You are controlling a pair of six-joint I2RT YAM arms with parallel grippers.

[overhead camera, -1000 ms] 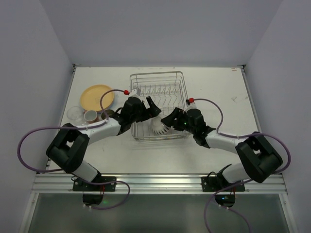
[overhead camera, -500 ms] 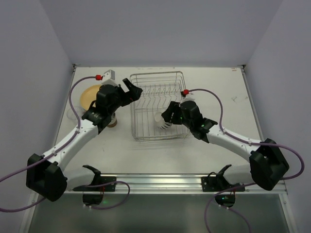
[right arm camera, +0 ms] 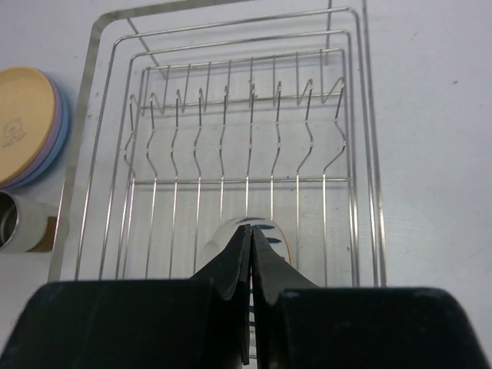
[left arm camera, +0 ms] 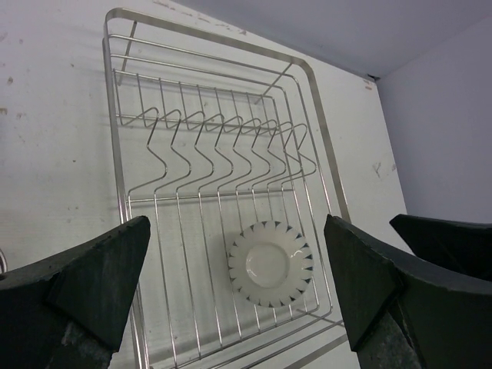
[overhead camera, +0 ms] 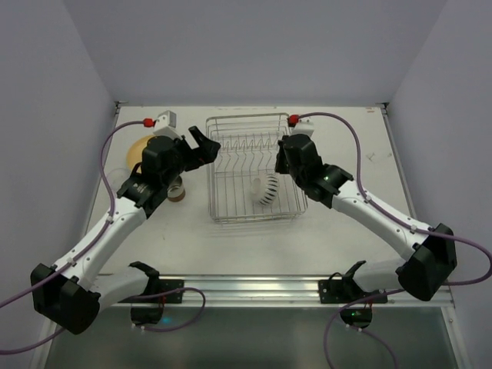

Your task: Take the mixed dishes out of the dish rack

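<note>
The silver wire dish rack stands mid-table, and the white ribbed bowl lies in its near right part, tipped on its side. My right gripper hovers over the rack's right rim, shut with nothing in it. In the right wrist view its closed fingertips half hide the bowl. My left gripper hangs open by the rack's far left corner. The left wrist view looks down between its spread fingers at the bowl in the rack.
Stacked plates, yellow-orange on top, lie left of the rack, also showing in the right wrist view. A brown-and-cream cup stands near them, partly under my left arm. Walls close the table on three sides.
My right gripper has let go of the bowl, pulled back up to the right and shut. The bowl now rests in the rack. My left arm swung out of the rack to its left.
</note>
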